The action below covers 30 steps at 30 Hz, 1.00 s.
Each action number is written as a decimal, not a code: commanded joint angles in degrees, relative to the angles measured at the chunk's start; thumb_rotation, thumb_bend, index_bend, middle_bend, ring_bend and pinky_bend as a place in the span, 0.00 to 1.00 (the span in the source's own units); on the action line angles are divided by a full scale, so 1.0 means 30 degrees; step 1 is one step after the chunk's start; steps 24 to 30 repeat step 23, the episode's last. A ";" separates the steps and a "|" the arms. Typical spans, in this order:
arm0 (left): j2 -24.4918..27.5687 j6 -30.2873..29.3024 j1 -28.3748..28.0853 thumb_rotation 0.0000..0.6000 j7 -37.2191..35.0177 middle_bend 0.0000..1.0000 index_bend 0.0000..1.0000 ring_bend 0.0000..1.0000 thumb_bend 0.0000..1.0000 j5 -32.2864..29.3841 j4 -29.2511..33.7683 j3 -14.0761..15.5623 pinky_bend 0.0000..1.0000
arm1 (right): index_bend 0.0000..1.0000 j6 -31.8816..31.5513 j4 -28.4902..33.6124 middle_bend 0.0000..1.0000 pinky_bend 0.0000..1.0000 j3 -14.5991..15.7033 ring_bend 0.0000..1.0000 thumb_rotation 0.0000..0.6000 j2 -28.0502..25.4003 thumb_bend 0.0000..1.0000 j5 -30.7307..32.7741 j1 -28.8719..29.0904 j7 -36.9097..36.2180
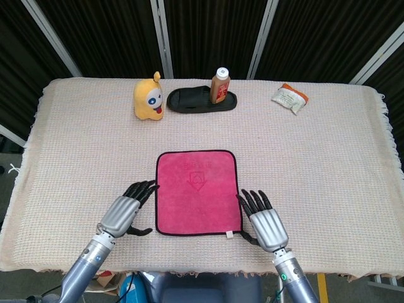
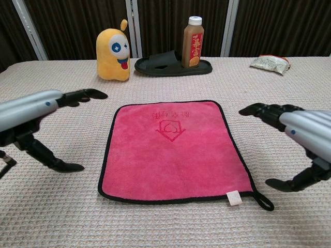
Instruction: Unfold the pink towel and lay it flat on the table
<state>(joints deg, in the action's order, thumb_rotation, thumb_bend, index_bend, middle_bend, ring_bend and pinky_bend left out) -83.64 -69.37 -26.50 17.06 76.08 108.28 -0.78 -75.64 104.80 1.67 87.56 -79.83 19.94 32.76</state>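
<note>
The left hand point(image 1: 123, 213) sits at the lower left of the head view with fingers spread and nothing in them, just off the towel's left edge and not touching it. The pink towel point(image 1: 197, 191) is dead center, lower middle of the frame, spread out flat on the table point(image 1: 328, 164) with its black trim showing all round and the little loop and tag at its near right corner. Looks basically done. To finish clean, both hands should lift straight up and out sideways so no fingertip snags an edge or that loop; if any corner looks curled, a light outward press would sort it.

The right hand point(image 1: 267, 224) at the lower right is also open and empty, close beside the towel's near right corner.

Containers: up top there's a yellow toy point(image 1: 148, 97), then a black slipper point(image 1: 196, 101) with a brown bottle point(image 1: 219, 85) upright at it, cap on. Farther right lies a snack packet point(image 1: 290, 98), which looks closed.
</note>
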 commanded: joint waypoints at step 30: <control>0.3618 -0.9347 0.7154 1.00 -0.5286 0.00 0.00 0.00 0.00 0.3658 -0.6553 0.1417 0.00 | 0.00 -0.4052 -0.6555 0.00 0.04 0.0032 0.00 1.00 -0.4279 0.22 -0.1835 -0.3977 -1.0515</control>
